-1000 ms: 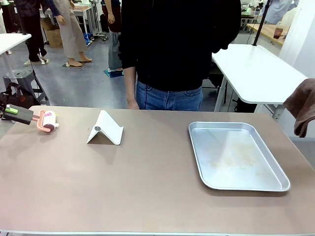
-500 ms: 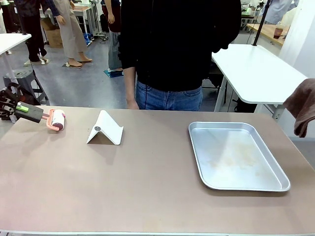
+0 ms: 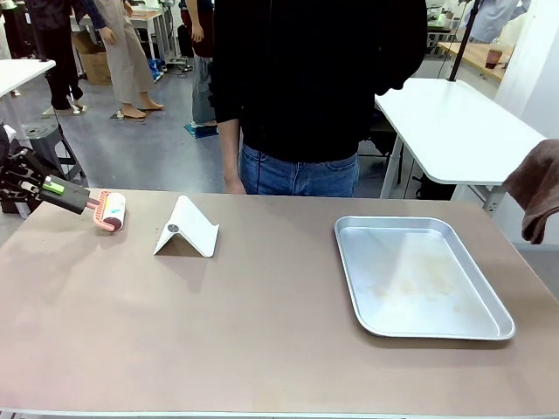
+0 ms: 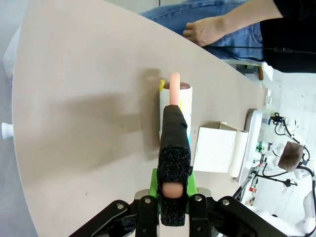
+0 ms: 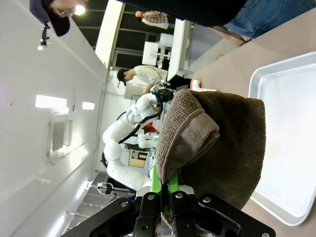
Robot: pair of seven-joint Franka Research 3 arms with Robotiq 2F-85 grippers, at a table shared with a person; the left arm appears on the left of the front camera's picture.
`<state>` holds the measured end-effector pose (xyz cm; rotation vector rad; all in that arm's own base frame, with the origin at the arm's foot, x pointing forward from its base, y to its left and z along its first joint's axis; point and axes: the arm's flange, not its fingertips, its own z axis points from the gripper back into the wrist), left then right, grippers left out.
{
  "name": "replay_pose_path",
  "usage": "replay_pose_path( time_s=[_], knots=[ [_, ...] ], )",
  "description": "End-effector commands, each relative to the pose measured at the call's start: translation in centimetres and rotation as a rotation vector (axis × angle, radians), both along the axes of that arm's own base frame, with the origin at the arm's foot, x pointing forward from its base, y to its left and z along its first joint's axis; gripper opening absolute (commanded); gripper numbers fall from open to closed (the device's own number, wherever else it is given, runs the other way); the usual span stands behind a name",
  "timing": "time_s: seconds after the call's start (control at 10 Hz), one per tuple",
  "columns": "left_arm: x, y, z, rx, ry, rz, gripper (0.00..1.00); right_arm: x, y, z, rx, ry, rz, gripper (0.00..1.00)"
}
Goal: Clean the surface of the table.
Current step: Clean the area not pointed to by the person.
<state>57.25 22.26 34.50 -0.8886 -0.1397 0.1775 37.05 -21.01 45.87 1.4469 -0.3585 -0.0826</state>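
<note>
Tan-brown table (image 3: 262,340) spans the front view, carrying a white folded stand (image 3: 186,229) and, well to its right, a silver tray (image 3: 419,278). Left gripper (image 3: 65,194) is clamped on the handle of a pink lint roller (image 3: 111,211) at the table's far left corner. Right gripper (image 5: 163,197) is clamped on a brown towel (image 5: 217,143), held off the table's right edge.

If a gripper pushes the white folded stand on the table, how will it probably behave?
The white stand looks like thin bent sheet, so it is probably light and stiff. On the smooth table it would likely slide rather than roll. Its sloped face rises from a wide base, so a low push seems unlikely to tip it.
</note>
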Motion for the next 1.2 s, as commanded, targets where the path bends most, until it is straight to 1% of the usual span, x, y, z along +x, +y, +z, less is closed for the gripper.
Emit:
replay_pose_path(
  time_s=[0.0, 0.1, 0.2, 0.3, 0.4, 0.6, 0.8, 0.9, 1.0, 1.1],
  knots=[
    [-3.6, -0.4, 4.1, -0.074, -0.105, -0.040, 0.03, -0.2, 0.1, 0.5, -0.002, -0.012, 0.001, 0.06],
    [-5.9, -0.6, 6.6, -0.097, -0.143, -0.067, 0.03, -0.2, 0.1, 0.5, -0.002, -0.012, 0.001, 0.06],
    [-8.2, -0.5, 8.6, -0.111, -0.167, -0.089, 0.03, -0.2, 0.1, 0.5, -0.002, -0.012, 0.001, 0.06],
    [-10.7, -0.4, 9.9, -0.149, -0.152, -0.117, 0.03, -0.2, 0.1, 0.5, -0.002, -0.012, 0.001, 0.06],
    [-12.9, -0.1, 10.7, -0.177, -0.133, -0.124, 0.03, -0.2, 0.1, 0.5, -0.002, -0.012, 0.001, 0.06],
    [-18.0, 0.9, 11.5, -0.227, -0.095, -0.129, 0.03, -0.2, 0.1, 0.5, -0.002, -0.012, 0.001, 0.06],
    [-23.9, 2.5, 11.4, -0.265, -0.072, -0.119, 0.03, -0.2, 0.1, 0.5, -0.002, -0.012, 0.001, 0.06],
    [-25.9, 3.1, 11.0, -0.283, -0.074, -0.111, 0.03, -0.2, 0.1, 0.5, -0.002, -0.012, 0.001, 0.06],
    [-27.1, 3.4, 10.7, -0.308, -0.089, -0.103, 0.03, -0.2, 0.1, 0.5, -0.002, -0.012, 0.001, 0.06],
    [-27.6, 4.4, 10.4, -0.335, -0.095, -0.104, 0.03, -0.2, 0.1, 0.5, -0.002, -0.012, 0.001, 0.06]
  ],
)
